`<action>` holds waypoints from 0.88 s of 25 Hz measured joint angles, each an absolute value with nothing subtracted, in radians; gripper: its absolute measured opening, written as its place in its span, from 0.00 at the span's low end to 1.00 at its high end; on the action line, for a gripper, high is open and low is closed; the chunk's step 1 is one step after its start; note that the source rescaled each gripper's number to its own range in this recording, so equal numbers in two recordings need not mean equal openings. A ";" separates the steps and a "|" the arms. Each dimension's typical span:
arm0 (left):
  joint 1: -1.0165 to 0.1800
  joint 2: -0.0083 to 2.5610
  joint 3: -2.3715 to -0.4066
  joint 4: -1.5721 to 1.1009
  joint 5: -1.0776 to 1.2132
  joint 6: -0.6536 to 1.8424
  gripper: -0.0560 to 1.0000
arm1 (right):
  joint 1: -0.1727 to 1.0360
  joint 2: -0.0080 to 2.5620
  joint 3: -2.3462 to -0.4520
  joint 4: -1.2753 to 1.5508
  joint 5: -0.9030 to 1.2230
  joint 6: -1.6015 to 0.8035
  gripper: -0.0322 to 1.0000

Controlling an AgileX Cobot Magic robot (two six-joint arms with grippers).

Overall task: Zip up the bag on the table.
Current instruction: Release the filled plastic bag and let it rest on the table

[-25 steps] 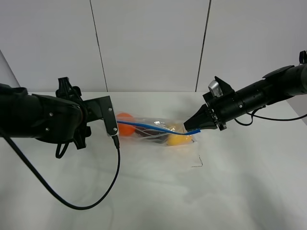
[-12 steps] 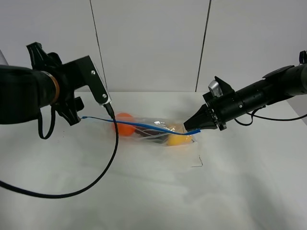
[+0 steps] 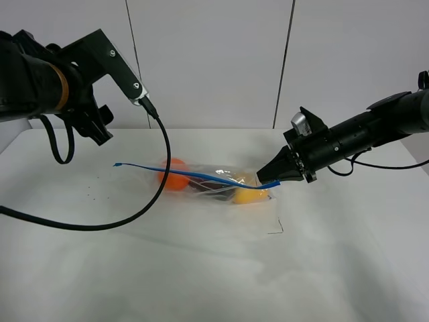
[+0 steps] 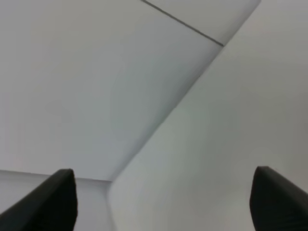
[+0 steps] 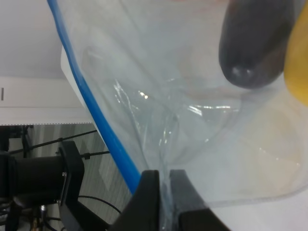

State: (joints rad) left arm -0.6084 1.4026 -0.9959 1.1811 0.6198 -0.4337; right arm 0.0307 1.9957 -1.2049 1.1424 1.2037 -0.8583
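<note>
Open table (image 3: 214, 275) around the bag (image 3: 213, 181) (cable (image 3: 167, 157) drapes left).

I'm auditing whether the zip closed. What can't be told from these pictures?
- Whether the blue zipper strip of the bag is sealed: too thin in exterior high view; right wrist view shows one end.
- Dark item inside: cut off by right wrist view's edge.
- Left gripper: fingers cut off by left wrist view's bottom edge.

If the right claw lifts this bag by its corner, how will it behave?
Probably floppy: the bag is thin film, creased where the right claw pinches it. Likely lopsided, since the round produce inside may roll and shift.
</note>
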 joint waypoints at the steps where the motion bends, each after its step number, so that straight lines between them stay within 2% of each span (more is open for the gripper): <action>1: -0.595 1.403 -0.996 1.158 0.610 -0.434 0.76 | 0.031 1.996 -1.205 1.142 1.204 -0.858 0.03; 5: -0.520 1.403 -0.996 1.048 0.590 -0.398 0.76 | 0.031 1.996 -1.205 1.142 1.204 -0.858 0.03; 14: -0.357 1.403 -0.996 0.625 0.591 -0.114 0.76 | 0.031 1.996 -1.205 1.142 1.204 -0.858 0.03; 22: -0.248 1.403 -0.996 0.374 0.698 0.047 0.76 | 0.031 1.996 -1.205 1.142 1.204 -0.858 0.03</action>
